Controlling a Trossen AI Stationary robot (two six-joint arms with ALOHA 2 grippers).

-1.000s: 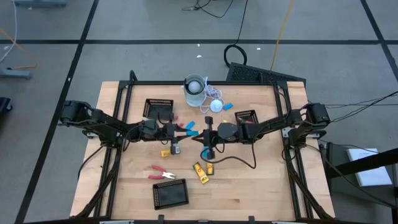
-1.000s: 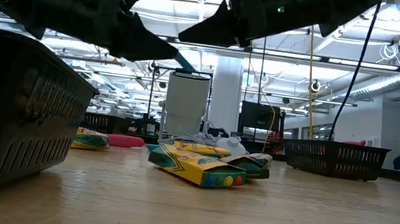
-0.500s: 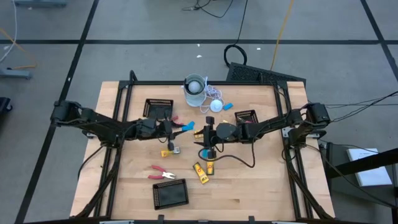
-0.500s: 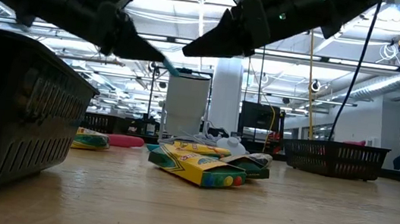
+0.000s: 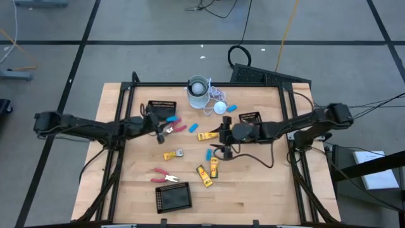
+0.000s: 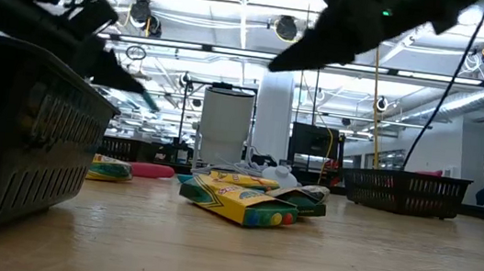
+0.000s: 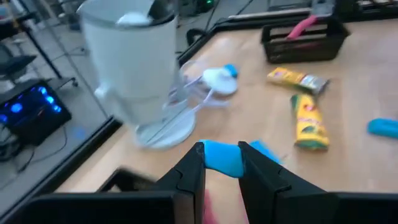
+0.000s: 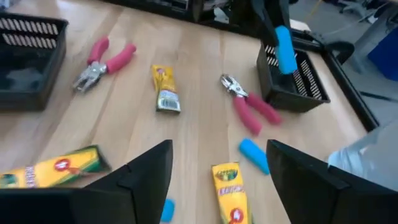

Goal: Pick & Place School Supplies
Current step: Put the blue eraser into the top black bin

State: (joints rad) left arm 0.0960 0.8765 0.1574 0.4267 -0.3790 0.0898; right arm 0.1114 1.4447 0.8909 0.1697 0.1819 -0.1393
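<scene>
My left gripper [image 5: 164, 121] is shut on a small light-blue stick [image 5: 171, 118] at the near right corner of the far-left black mesh tray [image 5: 161, 107]. The right wrist view shows that stick [image 8: 284, 50] above the tray's wall [image 8: 289, 84]. My right gripper [image 5: 221, 140] hangs open and empty over the table's middle [image 8: 221, 149]. Red-handled tools [image 5: 166, 176] [image 5: 175, 129], yellow-and-black pieces [image 5: 205, 135] [image 5: 171, 154] [image 5: 204, 175] and blue sticks [image 5: 193, 128] [image 5: 207, 154] lie flat on the wood. My left gripper pinches the light-blue stick between its two fingers, on its two long sides [image 7: 221, 157]. The stick juts out past the fingertips, lifted clear above the tray, and it points steeply down in the right wrist view.
A white cup [image 5: 198, 88] and a white corded disc [image 5: 219, 107] stand at the far middle, with a blue stick [image 5: 231, 107] beside them. A second mesh tray [image 5: 250, 118] sits at the far right and a third [image 5: 173, 197] at the near edge.
My left gripper has carried the blue stick from the table's middle toward the left and far side, to the far-left tray, and stays shut on it. My right gripper has drawn back toward the table's right edge.
</scene>
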